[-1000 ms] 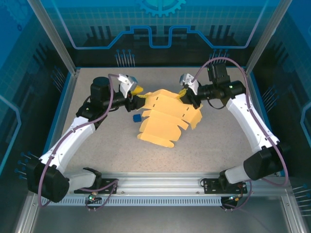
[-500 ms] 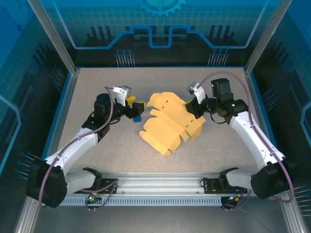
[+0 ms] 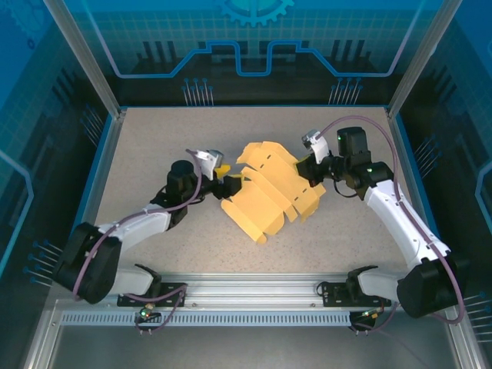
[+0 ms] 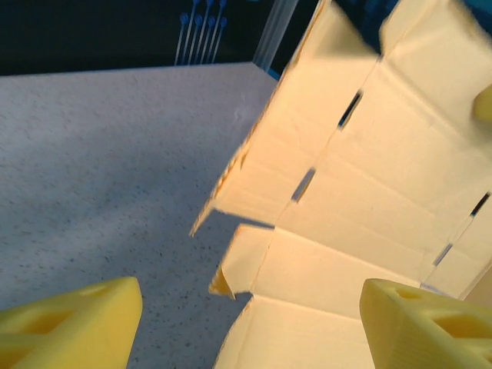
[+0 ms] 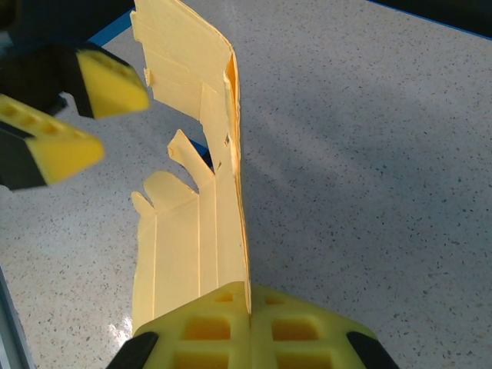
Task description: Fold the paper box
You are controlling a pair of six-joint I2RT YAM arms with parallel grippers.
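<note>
The paper box [image 3: 270, 192] is a pale yellow flapped cut-out with slots, partly raised off the speckled table at mid-field. My right gripper [image 3: 303, 164] is shut on its right edge; in the right wrist view the fingers [image 5: 207, 330] pinch the card [image 5: 192, 231], which stands on edge ahead of them. My left gripper [image 3: 228, 178] is open at the sheet's left edge. In the left wrist view the card [image 4: 369, 192] reaches in between the two yellow pads [image 4: 69, 323], with nothing gripped by the left gripper [image 4: 250, 330]. The left gripper [image 5: 77, 115] also shows open beyond the sheet.
A small blue thing [image 5: 202, 156] peeks out behind the card near the left gripper. Blue-edged walls and metal posts enclose the table [image 3: 154, 138]. An aluminium rail [image 3: 246, 296] with the arm bases runs along the near edge.
The left arm swung down and right to the sheet's left edge, its jaws spreading wider. The right gripper kept its hold and shifted slightly; the card tilted and moved a little.
</note>
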